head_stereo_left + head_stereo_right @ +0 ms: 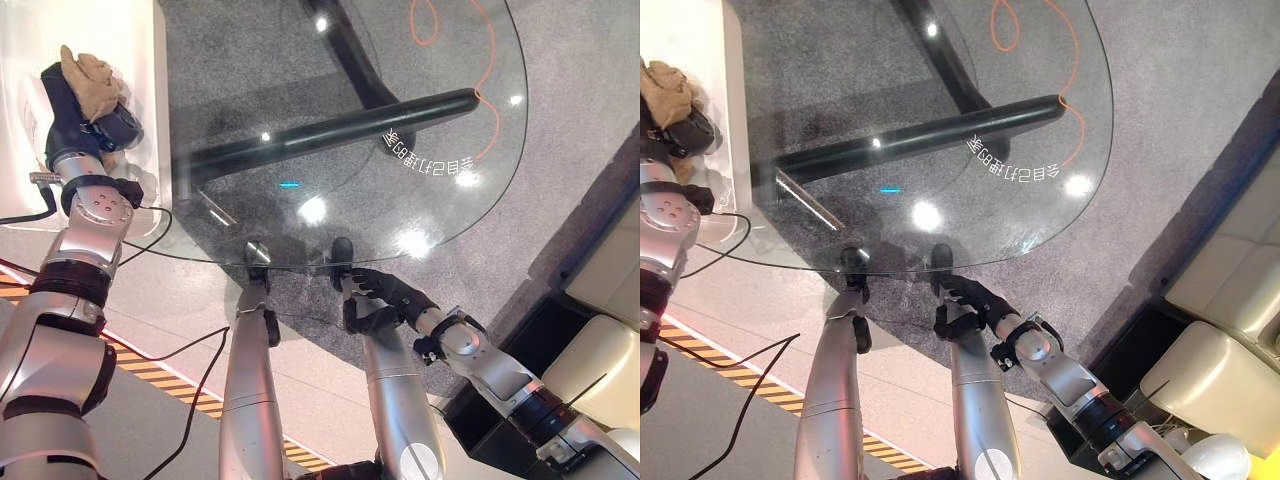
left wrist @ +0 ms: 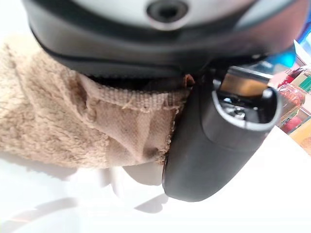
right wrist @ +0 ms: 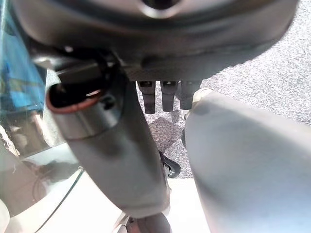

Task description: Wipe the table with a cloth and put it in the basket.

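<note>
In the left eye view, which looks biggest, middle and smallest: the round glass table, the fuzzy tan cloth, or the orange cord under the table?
1. Round glass table
2. Orange cord
3. Fuzzy tan cloth, bunched in the left hand

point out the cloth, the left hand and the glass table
cloth [image 1: 88, 70], left eye view, on the tan bunch sticking up past the hand
left hand [image 1: 75, 110], left eye view, on its dark back, fingers curled round the cloth
glass table [image 1: 430, 200], left eye view, on a bare stretch of the glass top
</note>
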